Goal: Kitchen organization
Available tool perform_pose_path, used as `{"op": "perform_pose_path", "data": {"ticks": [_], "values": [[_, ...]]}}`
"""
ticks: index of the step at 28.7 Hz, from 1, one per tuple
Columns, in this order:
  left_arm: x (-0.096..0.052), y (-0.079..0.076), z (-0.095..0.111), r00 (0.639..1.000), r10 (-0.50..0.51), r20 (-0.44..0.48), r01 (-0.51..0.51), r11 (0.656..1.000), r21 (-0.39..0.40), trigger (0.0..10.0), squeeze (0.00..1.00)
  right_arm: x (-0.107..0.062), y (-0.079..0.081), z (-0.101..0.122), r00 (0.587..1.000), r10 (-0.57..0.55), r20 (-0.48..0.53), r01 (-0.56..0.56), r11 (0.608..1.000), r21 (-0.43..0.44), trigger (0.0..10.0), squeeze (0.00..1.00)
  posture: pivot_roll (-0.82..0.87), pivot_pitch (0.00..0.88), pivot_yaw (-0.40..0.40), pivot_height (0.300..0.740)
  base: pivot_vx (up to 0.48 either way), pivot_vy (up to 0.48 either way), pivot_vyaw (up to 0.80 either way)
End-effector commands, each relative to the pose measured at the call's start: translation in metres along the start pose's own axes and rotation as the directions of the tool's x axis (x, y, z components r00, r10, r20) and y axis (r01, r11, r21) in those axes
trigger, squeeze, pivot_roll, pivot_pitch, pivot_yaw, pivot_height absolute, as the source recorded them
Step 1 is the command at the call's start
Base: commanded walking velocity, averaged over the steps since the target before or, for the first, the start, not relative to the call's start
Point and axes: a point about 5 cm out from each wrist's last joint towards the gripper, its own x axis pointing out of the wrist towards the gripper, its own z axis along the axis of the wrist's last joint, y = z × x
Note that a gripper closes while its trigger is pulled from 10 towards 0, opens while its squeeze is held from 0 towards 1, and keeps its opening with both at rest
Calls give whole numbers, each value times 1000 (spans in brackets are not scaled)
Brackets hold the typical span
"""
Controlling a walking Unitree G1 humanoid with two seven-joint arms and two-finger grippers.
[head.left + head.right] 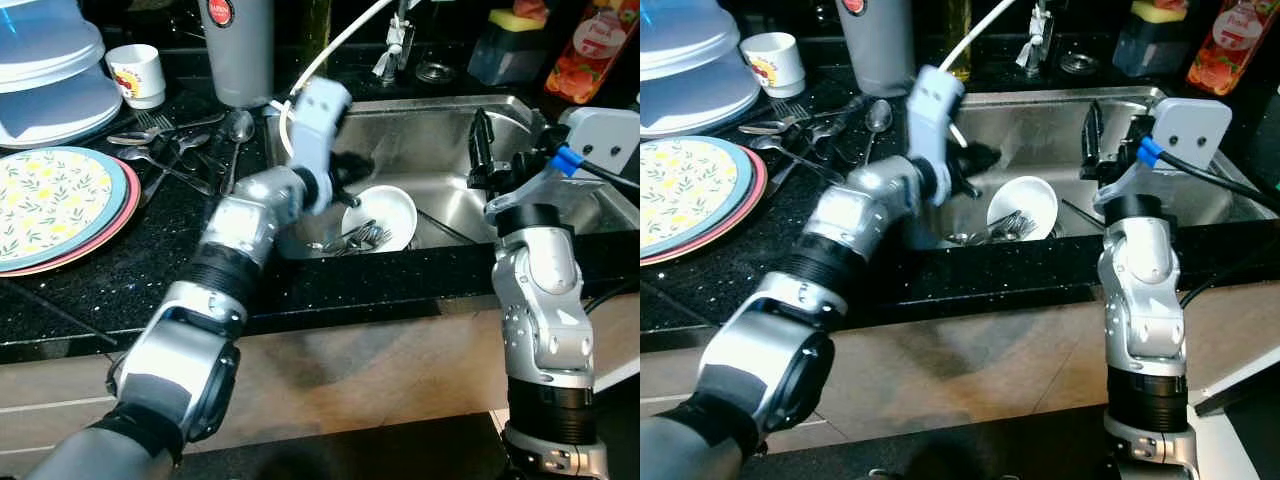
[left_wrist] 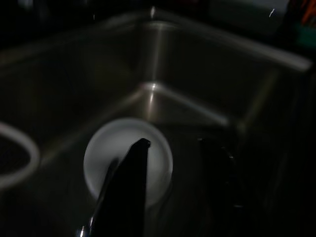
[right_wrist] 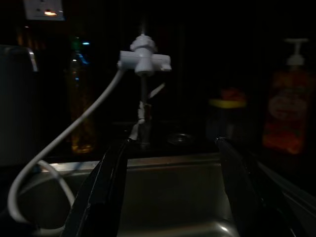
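Observation:
A white bowl (image 1: 392, 208) lies tilted in the steel sink (image 1: 440, 130), with several forks and spoons (image 1: 352, 238) piled at its mouth. My left gripper (image 1: 348, 172) points nearly level above the sink just left of the bowl. In the left wrist view it (image 2: 174, 144) is open, with the bowl (image 2: 106, 150) beyond one finger (image 2: 129, 187) and nothing held. My right gripper (image 1: 481, 140) stands upright over the sink's right part, open and empty (image 3: 172, 142), facing the faucet (image 3: 144, 58).
More cutlery (image 1: 175, 140) lies on the black counter (image 1: 130, 270) left of the sink. Stacked patterned plates (image 1: 50, 205), a white mug (image 1: 137, 74) and a steel canister (image 1: 238, 50) stand there. A white hose (image 1: 340, 40) hangs over the sink. A sponge holder (image 1: 510, 45) and soap bottle (image 1: 590, 50) stand behind.

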Motion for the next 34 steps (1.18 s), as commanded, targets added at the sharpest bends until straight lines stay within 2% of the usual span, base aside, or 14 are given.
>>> {"op": "perform_pose_path", "data": {"ticks": [1, 2, 7, 8, 10, 11, 15, 17, 22, 23, 24, 31, 32, 34], "values": [[-2, 1, 25, 991, -17, 134, 14, 1000, 22, 10000, 1000, -3, -3, -1, 1000, -12, -10, 11, 1000, -2, 10000, 0, 36, 95, -2, 740, 0, 0, 0], [-4, 4, 33, 983, -12, 183, 8, 1000, 23, 10000, 0, -3, -3, -1, 1000, -13, -10, 13, 1000, -3, 10000, 0, 36, 95, -2, 740, 0, 0, 0], [-28, 28, 67, 934, 116, 339, -148, 987, 69, 10000, 0, -3, -3, -1, 1000, -12, -11, 12, 1000, -2, 10000, 0, 45, 102, -5, 740, 0, 0, 0], [-28, 28, 67, 934, 116, 339, -148, 987, 69, 10000, 0, -3, -3, -1, 1000, -12, -11, 12, 1000, -2, 10000, 0, 45, 102, -5, 740, 0, 0, 0], [-50, 60, 70, 908, 325, 267, -361, 927, 100, 10000, 0, -3, -3, -1, 1000, -12, -11, 12, 1000, 2, 10000, 0, 53, 104, -7, 740, 0, 0, 0], [-50, 60, 70, 908, 325, 267, -361, 927, 100, 10000, 0, -3, -3, -1, 1000, -12, -11, 12, 1000, 2, 10000, 0, 53, 104, -7, 740, 0, 0, 0], [-63, 89, 43, 857, 506, 98, -514, 854, 85, 10000, 0, -3, -2, -3, 1000, -10, -17, 10, 1000, 9, 10000, 0, 71, 109, -17, 740, 0, 0, 0], [-62, 96, 15, 849, 529, -9, -527, 848, 61, 10000, 0, -2, 1, -4, 1000, -2, -21, 2, 1000, 16, 10000, 0, 69, 111, -17, 740, 0, 0, 0], [-54, 93, -8, 837, 538, -95, -540, 842, 6, 10000, 0, -1, 3, -1, 1000, 1, -11, -1, 1000, 21, 10000, 0, 56, 117, -9, 740, 0, 0, 0], [-53, 94, -8, 823, 559, -99, -560, 828, 14, 10000, 157, -1, 2, -1, 1000, -2, -11, 2, 1000, 19, 10000, 0, 51, 118, -6, 740, 0, 0, 0], [-54, 95, -8, 814, 573, -101, -574, 819, 22, 10000, 1000, -2, 2, 0, 1000, -4, -11, 4, 1000, 19, 10000, 0, 48, 120, -4, 740, 0, 0, 0], [-55, 99, 4, 764, 641, -79, -638, 768, 54, 10000, 1000, -8, -2, 0, 1000, -19, -23, 19, 1000, 6, 10000, 0, 40, 142, 8, 740, 0, 0, 0], [-55, 100, 8, 761, 646, -64, -643, 764, 57, 10000, 0, -9, -2, 0, 1000, -20, -24, 20, 1000, 7, 10000, 0, 41, 149, 10, 740, 0, 0, 0], [-55, 101, 10, 760, 647, -55, -645, 762, 57, 10000, 0, -9, -2, 0, 999, -21, -25, 21, 1000, 7, 10000, 0, 41, 151, 10, 740, 0, 0, 0]]}}
